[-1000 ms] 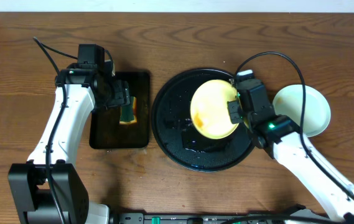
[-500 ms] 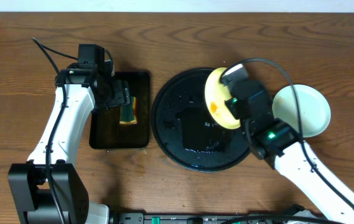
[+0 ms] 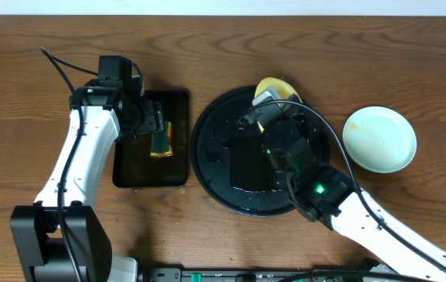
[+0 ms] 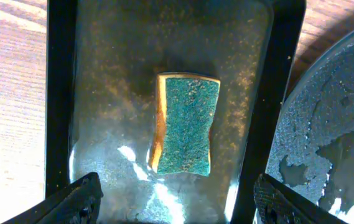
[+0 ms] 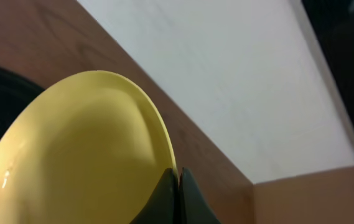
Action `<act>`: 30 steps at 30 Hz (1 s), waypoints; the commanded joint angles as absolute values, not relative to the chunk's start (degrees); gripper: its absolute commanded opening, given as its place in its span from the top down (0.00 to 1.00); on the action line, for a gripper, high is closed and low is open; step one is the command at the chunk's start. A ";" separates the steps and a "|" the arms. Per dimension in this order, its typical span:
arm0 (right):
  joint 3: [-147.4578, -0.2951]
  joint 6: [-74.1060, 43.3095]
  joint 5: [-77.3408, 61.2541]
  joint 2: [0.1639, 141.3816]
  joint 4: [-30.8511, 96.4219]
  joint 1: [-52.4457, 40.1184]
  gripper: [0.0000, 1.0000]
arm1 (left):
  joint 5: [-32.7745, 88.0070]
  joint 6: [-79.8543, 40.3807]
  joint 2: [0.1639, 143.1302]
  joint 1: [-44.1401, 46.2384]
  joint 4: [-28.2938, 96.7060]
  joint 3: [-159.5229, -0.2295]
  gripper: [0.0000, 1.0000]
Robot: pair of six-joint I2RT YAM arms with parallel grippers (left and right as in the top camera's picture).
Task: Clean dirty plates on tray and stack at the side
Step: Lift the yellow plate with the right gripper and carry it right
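Observation:
My right gripper [image 3: 279,100] is shut on the rim of the pale yellow plate [image 3: 272,88], tipped up on edge over the far side of the round black tray [image 3: 215,168]. In the right wrist view the plate [image 5: 83,149] fills the lower left, its rim pinched between the fingers [image 5: 178,180]. A pale mint-blue plate [image 3: 379,139] lies on the table right of the tray. My left gripper [image 3: 154,125] is open above the green and yellow sponge [image 3: 161,140], which also shows in the left wrist view [image 4: 185,124] between the open fingers [image 4: 177,202].
The sponge lies in a smaller rectangular black tray [image 3: 128,172] left of the round tray. The round tray's floor is wet and holds no plates lying flat. A wall runs behind the table's far edge [image 5: 239,74].
My right arm has swung left and lifted the yellow plate from tilted over the tray to standing on edge at the tray's far side. The left arm has not moved.

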State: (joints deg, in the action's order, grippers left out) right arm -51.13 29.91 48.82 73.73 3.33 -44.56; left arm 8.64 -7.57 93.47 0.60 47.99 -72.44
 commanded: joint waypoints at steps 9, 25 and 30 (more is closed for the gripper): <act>-52.49 -0.01 50.76 73.14 15.09 -35.64 0.99 | 8.51 -8.10 92.58 0.69 48.12 -72.23 0.21; -52.49 -9.67 34.89 73.52 22.81 -3.81 0.99 | 8.51 -8.10 92.58 0.69 48.12 -72.23 0.21; -52.49 -9.67 26.20 73.52 24.99 -0.95 0.99 | 8.51 -8.10 92.58 0.69 47.92 -72.23 0.21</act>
